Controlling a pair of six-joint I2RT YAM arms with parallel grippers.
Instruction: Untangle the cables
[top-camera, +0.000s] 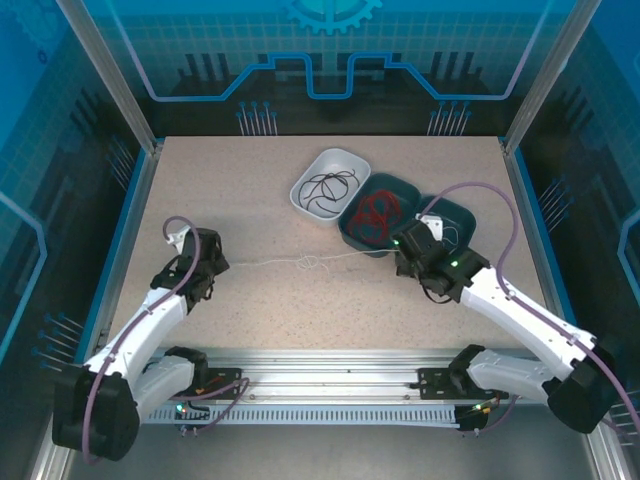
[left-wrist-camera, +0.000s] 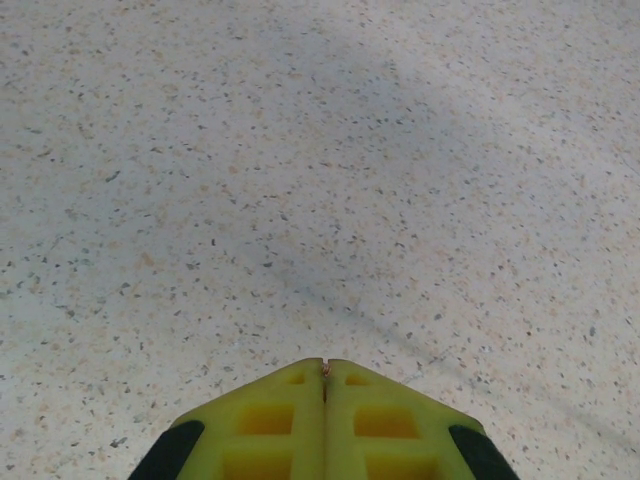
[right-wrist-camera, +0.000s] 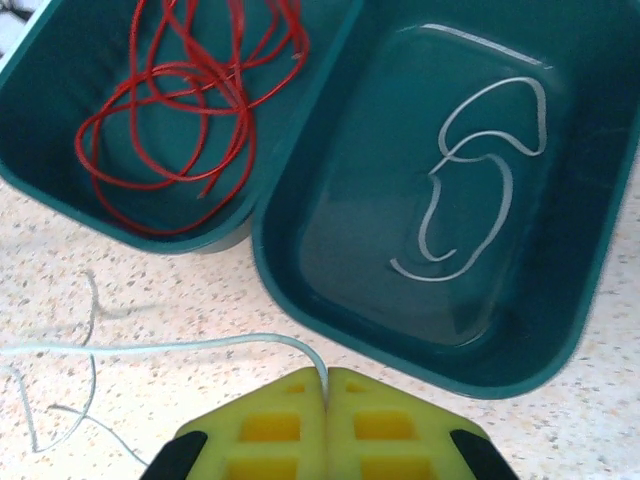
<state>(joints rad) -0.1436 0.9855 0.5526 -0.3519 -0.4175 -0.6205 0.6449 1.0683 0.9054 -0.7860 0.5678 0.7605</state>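
With your left pincer (left-wrist-camera: 323, 372) and right pincer (right-wrist-camera: 323, 378) both clamped shut on the white cable (top-camera: 270, 264) stretched across the worktop (top-camera: 250, 200) between them, pulling the ends apart would likely cinch its middle knot (top-camera: 312, 262) tighter.

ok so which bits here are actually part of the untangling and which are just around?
Job: stretched white cable, red cable, black cable, loose white cable, left gripper, right gripper.
Around: pale tray, teal tray, second teal tray, table.
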